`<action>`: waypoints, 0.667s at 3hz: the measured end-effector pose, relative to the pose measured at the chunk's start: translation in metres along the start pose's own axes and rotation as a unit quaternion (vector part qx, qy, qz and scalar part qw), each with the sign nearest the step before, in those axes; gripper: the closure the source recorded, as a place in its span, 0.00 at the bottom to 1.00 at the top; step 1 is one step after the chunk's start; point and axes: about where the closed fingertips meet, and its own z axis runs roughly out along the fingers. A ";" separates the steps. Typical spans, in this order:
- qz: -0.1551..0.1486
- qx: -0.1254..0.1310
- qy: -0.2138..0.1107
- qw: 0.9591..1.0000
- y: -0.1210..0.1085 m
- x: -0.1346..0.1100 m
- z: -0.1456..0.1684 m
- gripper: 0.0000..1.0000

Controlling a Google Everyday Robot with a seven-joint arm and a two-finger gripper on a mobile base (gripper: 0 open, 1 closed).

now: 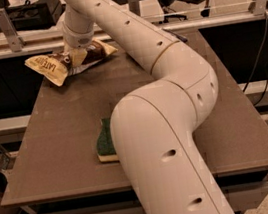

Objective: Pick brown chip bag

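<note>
1. "LATE" is read on the tan end of the brown chip bag (pixel 49 66), which is laid at the table's (pixel 52 132) far-left corner.
2. The gripper (pixel 77 56) is set on its dark middle; the grip cannot be told.

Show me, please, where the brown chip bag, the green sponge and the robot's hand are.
brown chip bag (pixel 49 67): camera view, on its tan-yellow left end.
green sponge (pixel 105 143): camera view, on its green top face.
hand (pixel 76 56): camera view, at its tip, over the bag's middle.
</note>
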 end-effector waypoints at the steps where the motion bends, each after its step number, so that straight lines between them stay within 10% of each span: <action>1: 0.000 -0.002 0.000 1.000 0.000 -0.001 0.002 1.00; 2: 0.000 -0.002 0.000 1.000 0.000 -0.001 0.002 1.00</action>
